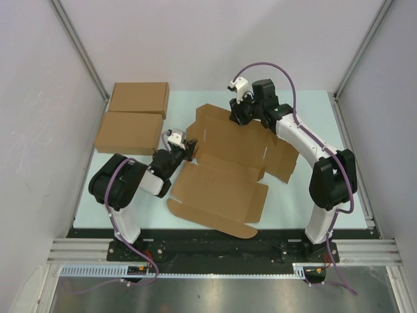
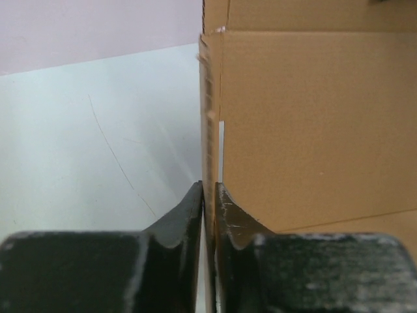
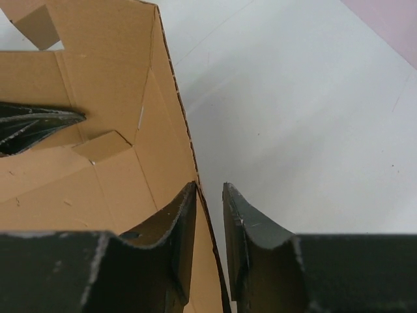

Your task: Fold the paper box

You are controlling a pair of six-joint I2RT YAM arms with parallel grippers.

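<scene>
From the overhead view I see the paper box lying mostly unfolded in the middle of the pale counter, a big brown die-cut sheet with its rounded flap toward the bottom of the frame. Its upper portion is partly raised into walls.

My left fingers are at the sheet's left edge, a little above centre frame. Through the left wrist camera, the left fingers are pinched close together with a thin upright edge of the paper box running straight down between them, so they grip that wall. The counter fills the left half of that picture.

My right fingers are at the upper edge of the sheet, right of centre. In the right wrist view, the right fingers straddle a raised wall of the paper box. The wall lies against the left-hand finger, with a clear gap to the other, so they are parted and not clamped. Bare counter lies to the right.

At the upper left of the overhead frame, the far closed box and the near closed box lie side by side, just left of the sheet.
</scene>
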